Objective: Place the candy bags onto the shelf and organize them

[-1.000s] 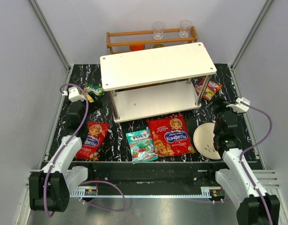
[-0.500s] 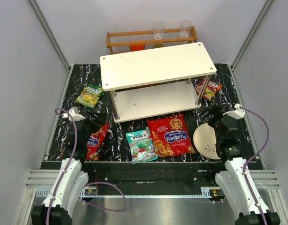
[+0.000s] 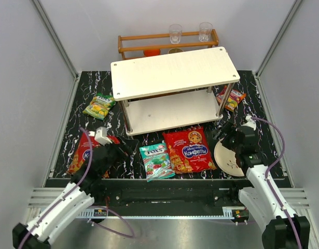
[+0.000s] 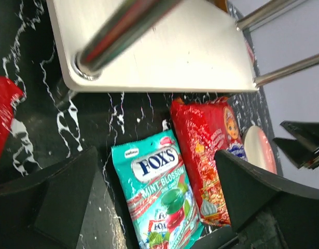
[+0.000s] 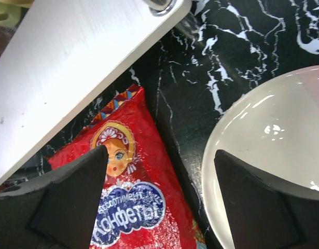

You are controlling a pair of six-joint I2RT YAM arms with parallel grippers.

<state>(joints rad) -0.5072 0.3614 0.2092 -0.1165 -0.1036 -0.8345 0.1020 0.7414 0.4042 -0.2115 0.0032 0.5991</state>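
Both arms swung inward since second ago. Left hand [image 3: 126,148] gone from green-yellow bag [image 3: 99,106], now between left red bag [image 3: 80,153] and teal bag [image 3: 156,161]; fingers wide, holding nothing. Right hand [image 3: 223,134] above gap between centre red bag [image 3: 189,150] and plate [image 3: 227,158]; fingers wide, holding nothing. Pale grey walls [image 3: 24,78] enclose black marbled worktop [image 3: 136,136]. Shelf [image 3: 175,72] mid-worktop, wooden rack [image 3: 167,44] behind. All five bags on worktop; red-orange bag [image 3: 231,97] beside shelf's right front post.
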